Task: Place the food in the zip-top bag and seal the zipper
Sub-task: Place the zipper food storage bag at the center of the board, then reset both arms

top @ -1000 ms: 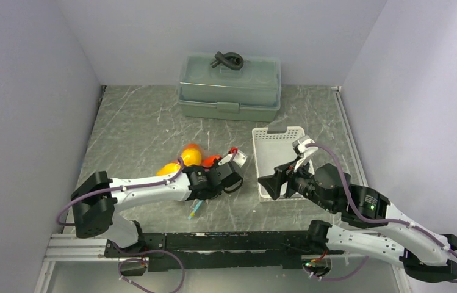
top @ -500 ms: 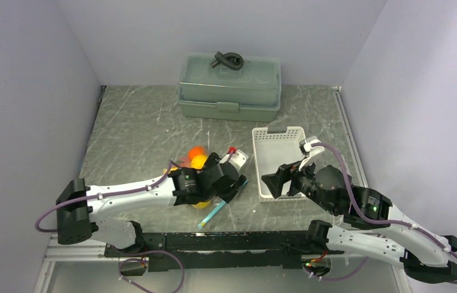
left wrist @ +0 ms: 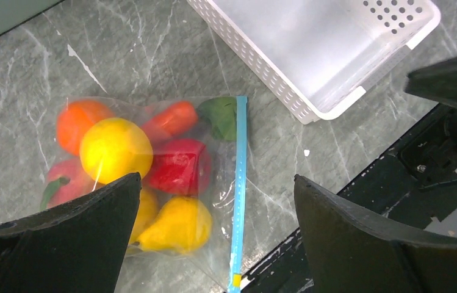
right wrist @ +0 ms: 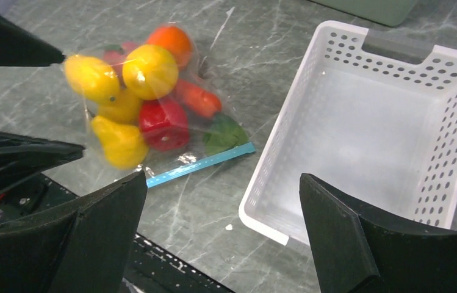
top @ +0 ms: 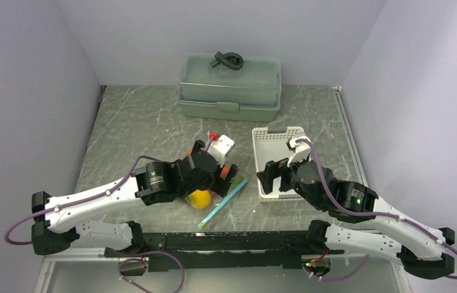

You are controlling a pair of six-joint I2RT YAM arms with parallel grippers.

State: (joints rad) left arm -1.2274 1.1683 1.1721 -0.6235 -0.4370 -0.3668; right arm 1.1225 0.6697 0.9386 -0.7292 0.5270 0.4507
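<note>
Since the food [left wrist: 116, 149] lay inside the one zip-top bag [left wrist: 219, 159] on the table [left wrist: 152, 49] beside the single basket [right wrist: 269, 152], eight or nine pieces (mostly yellow and red, one orange, one green), the step in hand looked to be sealing. The left gripper [left wrist: 216, 183] hung above the bag and the right gripper [right wrist: 221, 180] above the basket, both spread wide and holding nothing. Whether the one zipper [left wrist: 239, 183] was already shut could not be told, but the next move probably called for drawing both arms back from the bag.
</note>
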